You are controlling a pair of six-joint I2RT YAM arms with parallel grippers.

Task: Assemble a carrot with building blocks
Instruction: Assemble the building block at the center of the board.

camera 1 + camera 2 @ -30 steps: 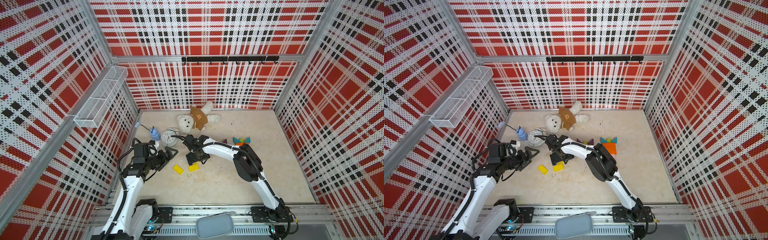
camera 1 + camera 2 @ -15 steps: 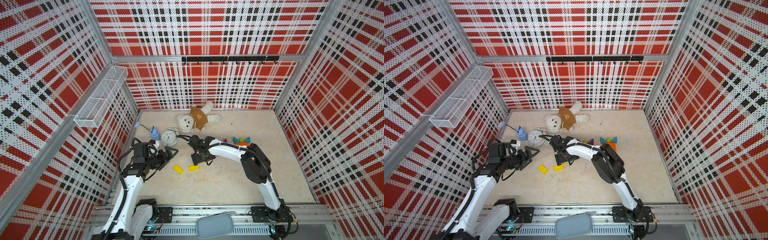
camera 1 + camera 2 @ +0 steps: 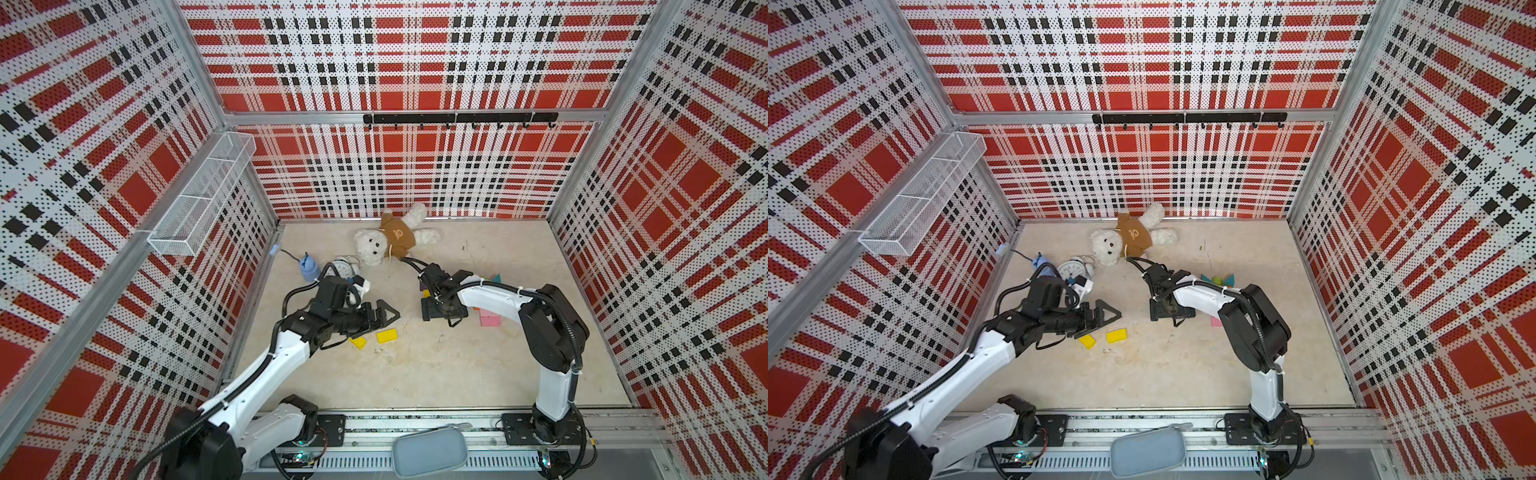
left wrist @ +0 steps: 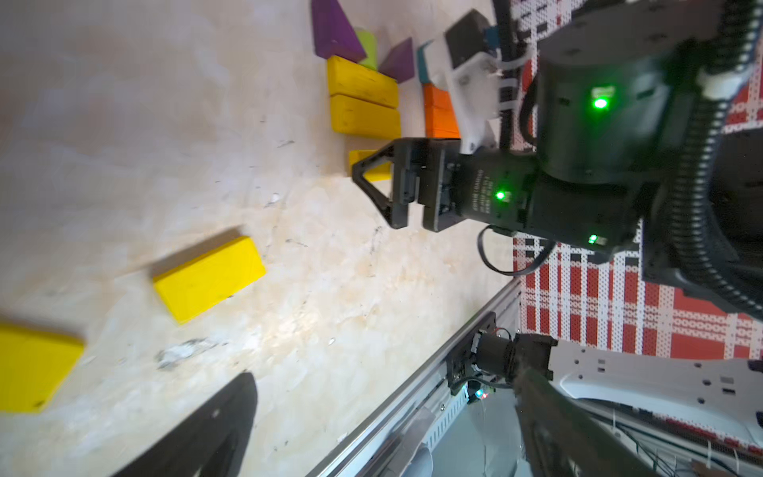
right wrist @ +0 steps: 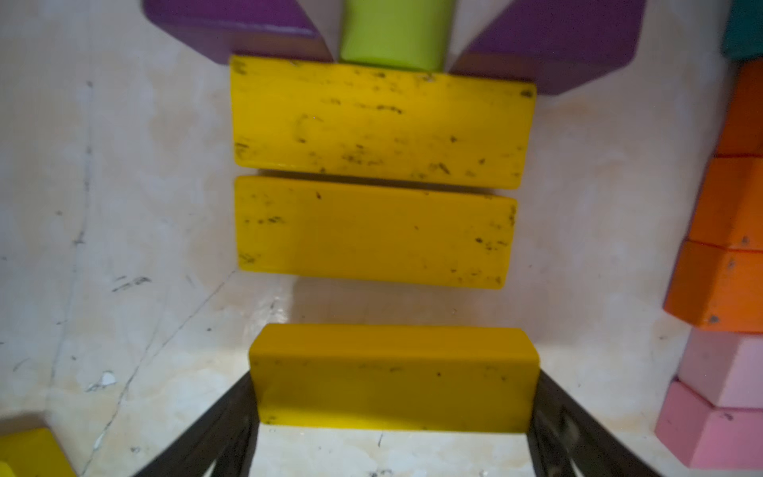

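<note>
You see the right arm (image 3: 494,297) covering most building blocks (image 5: 375,119) in both top views; in front of the teddy bear (image 3: 384,245) only pink, teal and a few other coloured bits show past it. The left gripper (image 3: 388,318) stands wide and empty, farther from the teddy bear, near two loose yellow blocks (image 3: 386,335). The fingers (image 5: 231,421) of the right gripper (image 3: 441,311) hold one yellow block (image 5: 392,376) by its ends. Two laid yellow blocks (image 5: 375,231) lie between it and the teddy bear. Two purple triangles (image 5: 231,24) and one green cylinder (image 5: 394,33) are cut off by the right wrist view's edge.
</note>
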